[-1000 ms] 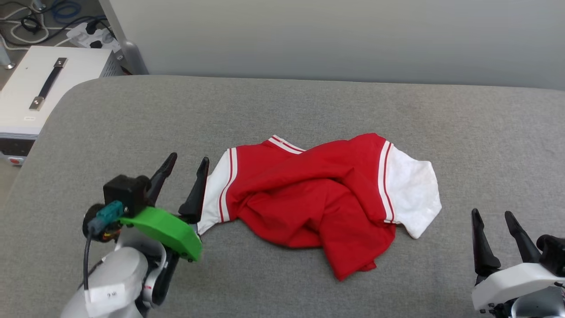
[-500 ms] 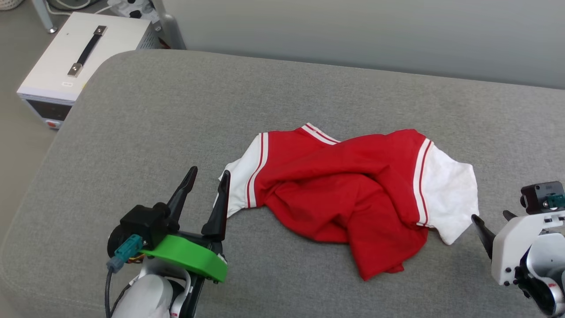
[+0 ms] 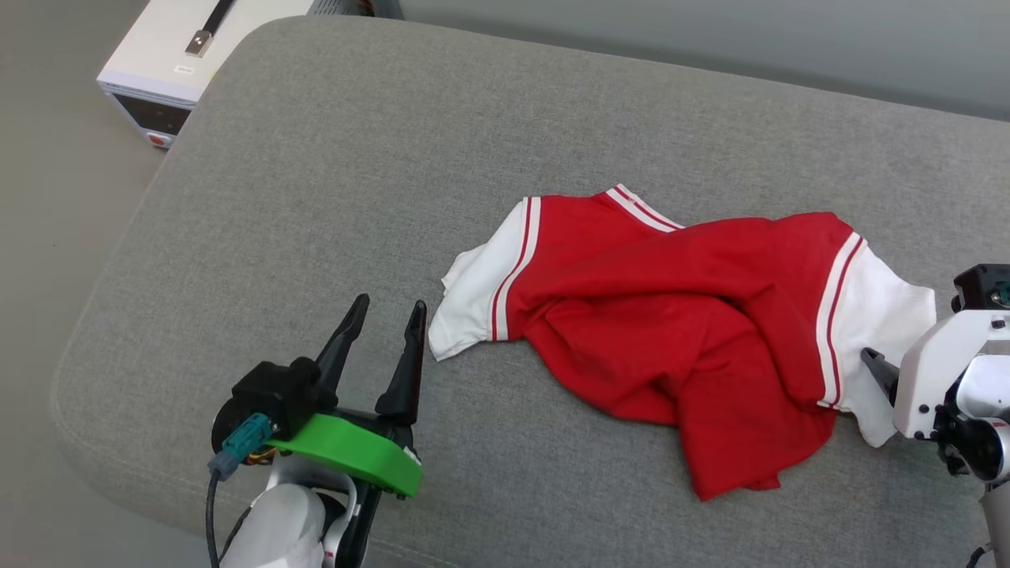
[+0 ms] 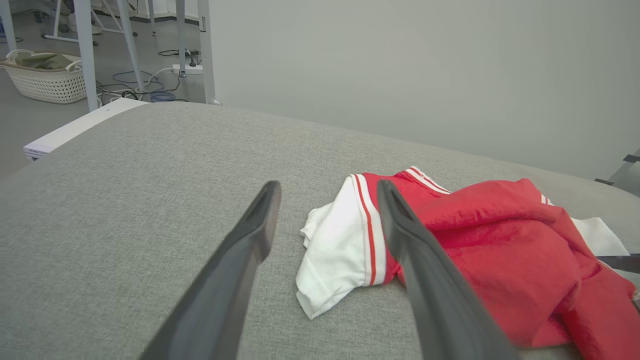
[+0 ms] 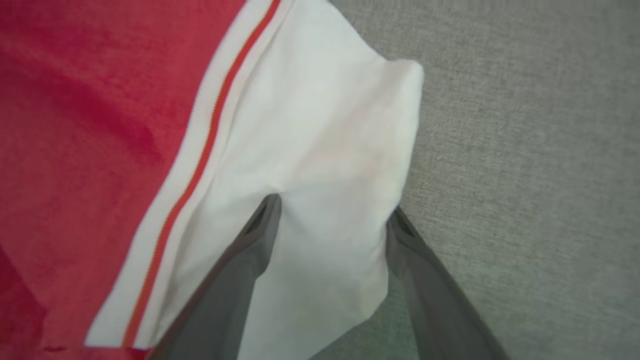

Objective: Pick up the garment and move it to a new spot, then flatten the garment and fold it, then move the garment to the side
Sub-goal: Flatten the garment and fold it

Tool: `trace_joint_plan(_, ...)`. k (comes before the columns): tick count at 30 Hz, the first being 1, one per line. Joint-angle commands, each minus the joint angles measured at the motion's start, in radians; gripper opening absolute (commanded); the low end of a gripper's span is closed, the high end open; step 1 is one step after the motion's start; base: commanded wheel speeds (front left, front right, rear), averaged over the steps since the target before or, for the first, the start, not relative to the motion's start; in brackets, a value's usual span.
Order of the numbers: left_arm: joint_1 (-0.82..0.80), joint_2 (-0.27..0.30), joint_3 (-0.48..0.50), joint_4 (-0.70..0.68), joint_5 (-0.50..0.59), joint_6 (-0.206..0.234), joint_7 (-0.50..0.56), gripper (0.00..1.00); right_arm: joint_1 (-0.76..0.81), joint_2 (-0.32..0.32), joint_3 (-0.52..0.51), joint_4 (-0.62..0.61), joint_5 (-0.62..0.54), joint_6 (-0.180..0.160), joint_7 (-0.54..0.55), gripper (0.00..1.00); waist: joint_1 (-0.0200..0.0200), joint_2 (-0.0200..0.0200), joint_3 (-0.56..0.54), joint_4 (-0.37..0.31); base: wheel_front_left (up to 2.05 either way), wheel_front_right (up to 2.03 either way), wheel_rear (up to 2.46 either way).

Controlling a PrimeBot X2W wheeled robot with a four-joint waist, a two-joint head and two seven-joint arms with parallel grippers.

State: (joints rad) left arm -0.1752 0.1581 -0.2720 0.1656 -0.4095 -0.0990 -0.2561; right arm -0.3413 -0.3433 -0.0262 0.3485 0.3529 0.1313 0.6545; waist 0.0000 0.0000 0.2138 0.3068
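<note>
Your left tool [image 3: 392, 301], wide apart, beside one white sleeve of the garment [image 3: 671, 315]; your right tool [image 5: 333, 204], equally apart, over its other sleeve.

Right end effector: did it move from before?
Yes. The right end effector came in toward the garment, now open over its white sleeve.

Lab or test room, we judge: we list a white instrument case [image 3: 170, 71] with carry handle on bare floor, loose cables [image 4: 132, 78], a power strip [image 4: 187, 68], metal frame legs [image 4: 85, 50], a laundry basket [image 4: 47, 84].
</note>
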Motion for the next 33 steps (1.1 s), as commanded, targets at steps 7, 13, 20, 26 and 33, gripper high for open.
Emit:
trace_joint_plan(7, -0.011, -0.022, 0.035, 0.031, 0.029, -0.02, -0.006, 1.0, 0.003, -0.033, 0.061, 0.042, -0.008, -0.001, -0.035, 0.0, 0.0, 0.0, -0.002, -0.022, 0.0, 0.0, 0.0)
trace_joint_plan(13, -0.008, -0.025, 0.047, 0.048, 0.037, -0.026, -0.006, 1.0, 0.027, -0.092, 0.065, 0.034, -0.003, -0.001, -0.055, 0.0, 0.0, 0.0, -0.031, -0.062, 0.0, 0.0, 0.0)
trace_joint_plan(20, -0.005, -0.022, 0.048, 0.063, 0.039, -0.03, -0.006, 1.0, 0.069, -0.16, 0.047, 0.031, -0.01, -0.001, -0.057, 0.0, 0.0, 0.0, -0.048, -0.088, 0.0, 0.0, 0.0)
trace_joint_plan(26, -0.006, -0.016, 0.037, 0.085, 0.032, -0.031, -0.006, 1.0, 0.078, -0.153, 0.027, 0.048, -0.033, -0.001, -0.098, 1.0, 0.0, 0.0, -0.051, -0.104, 0.0, 0.0, 0.0)
trace_joint_plan(33, -0.008, 0.001, 0.036, 0.106, 0.022, -0.031, -0.006, 1.0, 0.069, -0.107, 0.013, 0.031, -0.066, -0.001, -0.231, 1.0, 0.0, 0.0, -0.078, -0.146, 0.0, 0.0, 0.0)
